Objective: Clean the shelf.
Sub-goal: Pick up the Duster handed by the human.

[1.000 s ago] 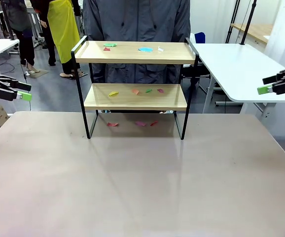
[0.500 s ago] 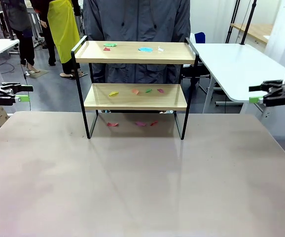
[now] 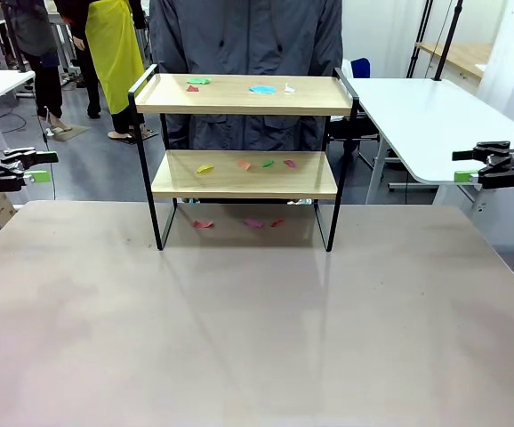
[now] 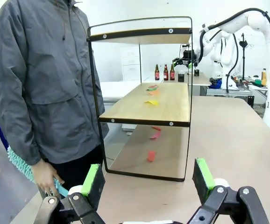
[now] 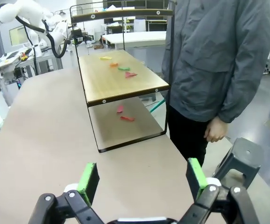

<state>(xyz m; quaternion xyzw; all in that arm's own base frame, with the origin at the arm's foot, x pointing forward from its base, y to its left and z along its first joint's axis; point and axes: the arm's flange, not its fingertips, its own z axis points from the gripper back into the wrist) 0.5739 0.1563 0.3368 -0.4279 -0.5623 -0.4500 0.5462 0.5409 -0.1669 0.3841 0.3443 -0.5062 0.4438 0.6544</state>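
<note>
Front view. The shelf (image 3: 244,133) stands at the far middle of the tabletop (image 3: 257,329), with a person (image 3: 248,36) close behind it. Coloured scraps (image 3: 244,165) lie on both boards and on the table under the lower one. None has shifted over the last second, so cleaning has not begun. The arms did change: the left gripper (image 3: 42,167) has levelled out from a downward tilt. The right gripper (image 3: 459,166) has come in from the picture's edge and settled. Both have their jaws spread wide and hold nothing. I judge this as lining up, not yet reaching.

Left wrist view. The left gripper (image 4: 148,179) looks along the shelf (image 4: 149,100) end-on, and its green pads are well apart. The raised side rail and black frame bar the near end. The open long side gives the way in. The person's hand (image 4: 44,175) holds a teal duster (image 4: 20,163) beside the table edge.

Right wrist view. The right gripper (image 5: 142,179) is also wide open, with the shelf (image 5: 121,79) well ahead of it. The bare table between them leaves ample room. The person's other hand (image 5: 215,130) hangs near the table edge, and a stool (image 5: 245,156) stands outside it.
</note>
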